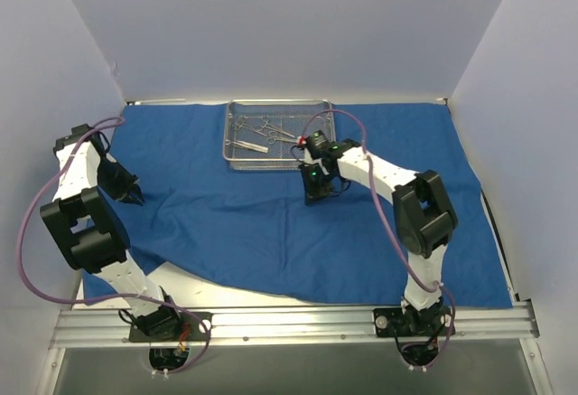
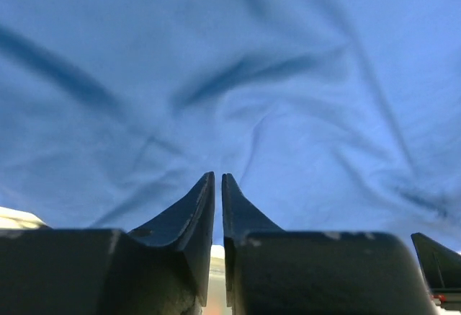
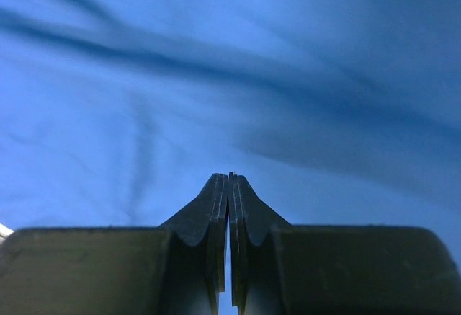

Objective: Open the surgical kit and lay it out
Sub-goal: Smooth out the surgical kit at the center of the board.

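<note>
your blue cloth wrap point(image 1: 271, 223) lies spread out across most of the table point(image 1: 226, 297), creased in soft folds. its near left edge runs on a slant, so a strip of white tabletop shows there. the wire-mesh tray point(image 1: 228, 137) sits on the cloth at the far side, about the middle. the steel instruments point(image 1: 260, 130) lie loose inside it, some crossing each other; from above they are too small for you to count surely. your left gripper point(image 1: 135, 198) is over the left part of the cloth, well apart from the tray. in the left wrist view its fingers point(image 2: 198, 207) stand parted by only a thin slit, with nothing between them and the wrinkled cloth point(image 2: 252, 77) filling the view beyond. your right gripper point(image 1: 317, 196) points down at the cloth just on the near side of the tray's near right corner. in the right wrist view its fingers point(image 3: 212, 207) are pressed together tip to tip, holding nothing, with folded blue cloth point(image 3: 216, 77) close beyond them. you cannot tell from these views whether either set of tips touches the fabric.
</note>
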Robot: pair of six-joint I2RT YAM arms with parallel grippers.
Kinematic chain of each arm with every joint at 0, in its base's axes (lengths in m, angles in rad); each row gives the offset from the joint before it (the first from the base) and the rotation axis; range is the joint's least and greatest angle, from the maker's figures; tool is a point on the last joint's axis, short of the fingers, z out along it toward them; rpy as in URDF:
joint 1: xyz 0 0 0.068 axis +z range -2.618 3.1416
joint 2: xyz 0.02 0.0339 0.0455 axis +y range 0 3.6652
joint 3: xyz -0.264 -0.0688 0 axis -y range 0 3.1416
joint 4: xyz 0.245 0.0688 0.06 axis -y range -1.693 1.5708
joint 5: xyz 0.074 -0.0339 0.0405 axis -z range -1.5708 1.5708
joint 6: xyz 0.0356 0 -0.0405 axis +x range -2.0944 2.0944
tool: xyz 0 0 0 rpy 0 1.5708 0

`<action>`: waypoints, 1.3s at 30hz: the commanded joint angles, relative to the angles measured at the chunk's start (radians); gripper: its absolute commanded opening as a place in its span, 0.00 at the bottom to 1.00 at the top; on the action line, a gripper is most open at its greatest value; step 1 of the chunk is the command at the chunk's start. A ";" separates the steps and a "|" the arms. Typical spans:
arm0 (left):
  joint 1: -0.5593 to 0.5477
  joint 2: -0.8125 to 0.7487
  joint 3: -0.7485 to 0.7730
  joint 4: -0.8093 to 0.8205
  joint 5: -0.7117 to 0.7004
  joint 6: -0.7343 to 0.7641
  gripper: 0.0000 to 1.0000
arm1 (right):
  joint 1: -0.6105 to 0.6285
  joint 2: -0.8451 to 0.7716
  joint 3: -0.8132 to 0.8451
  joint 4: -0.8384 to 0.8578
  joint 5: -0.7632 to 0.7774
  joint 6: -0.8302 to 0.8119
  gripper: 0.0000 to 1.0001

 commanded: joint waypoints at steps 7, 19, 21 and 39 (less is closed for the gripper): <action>-0.050 0.037 0.068 0.080 0.098 -0.018 0.16 | -0.329 -0.228 -0.051 0.042 0.079 0.032 0.00; -0.159 0.445 0.490 0.039 0.104 -0.019 0.15 | -0.552 0.086 0.198 0.062 0.156 0.048 0.00; -0.162 0.489 0.548 0.013 0.095 -0.009 0.14 | -0.567 0.106 0.195 0.065 0.185 0.042 0.00; -0.142 0.825 0.890 -0.056 0.110 -0.026 0.16 | -0.779 0.433 0.218 0.051 0.253 0.021 0.00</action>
